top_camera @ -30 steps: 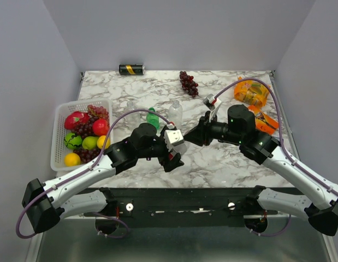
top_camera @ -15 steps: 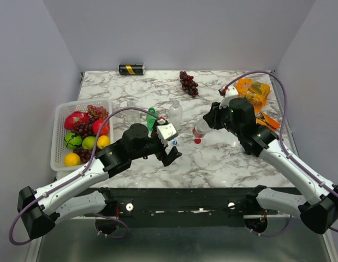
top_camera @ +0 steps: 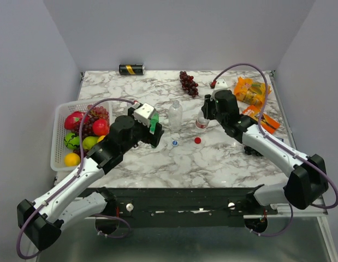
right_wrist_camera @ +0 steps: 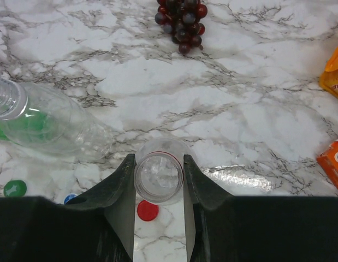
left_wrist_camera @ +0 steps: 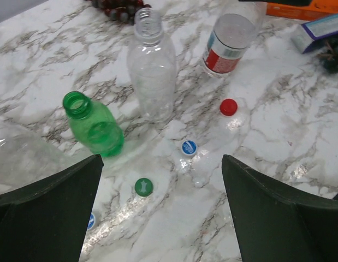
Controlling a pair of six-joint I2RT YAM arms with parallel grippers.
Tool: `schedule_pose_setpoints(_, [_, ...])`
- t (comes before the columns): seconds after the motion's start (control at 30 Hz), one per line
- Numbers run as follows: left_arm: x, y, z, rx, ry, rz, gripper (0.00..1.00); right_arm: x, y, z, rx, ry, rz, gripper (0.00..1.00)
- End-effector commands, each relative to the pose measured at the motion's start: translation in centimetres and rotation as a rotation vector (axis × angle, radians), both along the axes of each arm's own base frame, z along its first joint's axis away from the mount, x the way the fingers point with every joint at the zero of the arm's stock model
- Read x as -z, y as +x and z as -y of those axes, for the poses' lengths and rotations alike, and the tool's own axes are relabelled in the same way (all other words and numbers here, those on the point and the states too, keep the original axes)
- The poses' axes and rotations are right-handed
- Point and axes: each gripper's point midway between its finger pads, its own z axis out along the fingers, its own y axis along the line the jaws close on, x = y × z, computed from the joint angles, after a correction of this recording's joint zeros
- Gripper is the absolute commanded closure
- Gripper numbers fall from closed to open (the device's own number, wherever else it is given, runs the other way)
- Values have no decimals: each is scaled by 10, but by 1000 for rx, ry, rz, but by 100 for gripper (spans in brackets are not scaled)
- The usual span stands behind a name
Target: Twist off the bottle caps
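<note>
**Top and wrist views of the marble table [top_camera: 223,164].** We see the right gripper [right_wrist_camera: 158,164] pinching the red-label bottle [right_wrist_camera: 158,180], one finger pressed against each side of its neck. The bottle's long axis runs along the gripper's own line, close to vertical with a slight lean. Its narrow neck end faces up toward the wrist camera. It sits right of centre over the table, and we cannot tell whether it touches the marble. The red cap [left_wrist_camera: 229,106] lies loose just on its near side.

The left gripper [left_wrist_camera: 161,159] is spread wide with nothing between its fingers, hovering over the left-centre of the table. Below it we see the green bottle [left_wrist_camera: 93,124] and the clear bottle [left_wrist_camera: 152,68]. Both are upright, long axes vertical and open mouths pointing up, near each other but apart. A blue cap [left_wrist_camera: 189,147] and a green cap [left_wrist_camera: 143,186] lie flat on the marble nearer the arms.

The longer clear bottle [left_wrist_camera: 21,158] shows at the left edge of the left wrist view, partly behind a finger; we cannot tell which way it points. Grapes [top_camera: 188,83] lie toward the far edge, a can [top_camera: 131,69] lies on its side at the far left corner, and a fruit basket [top_camera: 57,139] stands along the left side.
</note>
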Motion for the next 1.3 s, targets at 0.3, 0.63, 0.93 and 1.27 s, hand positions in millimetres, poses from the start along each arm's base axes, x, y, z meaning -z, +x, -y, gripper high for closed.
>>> schedule_pose_setpoints(0.3, [-18,14,-29,-153,-41,23,1,0,39,-29,-35,34,51,99])
schedule_pose_setpoints(0.63, [-15,15,-29,-156,-35,17,1,34,40,-29,-39,-17,-24,99])
schedule_pose_setpoints(0.93, [-13,16,-27,-149,-31,12,1,31,35,-37,-75,3,-35,41])
schedule_pose_setpoints(1.27, [-11,19,-30,-164,-26,12,1,-16,29,-37,-96,61,52,13])
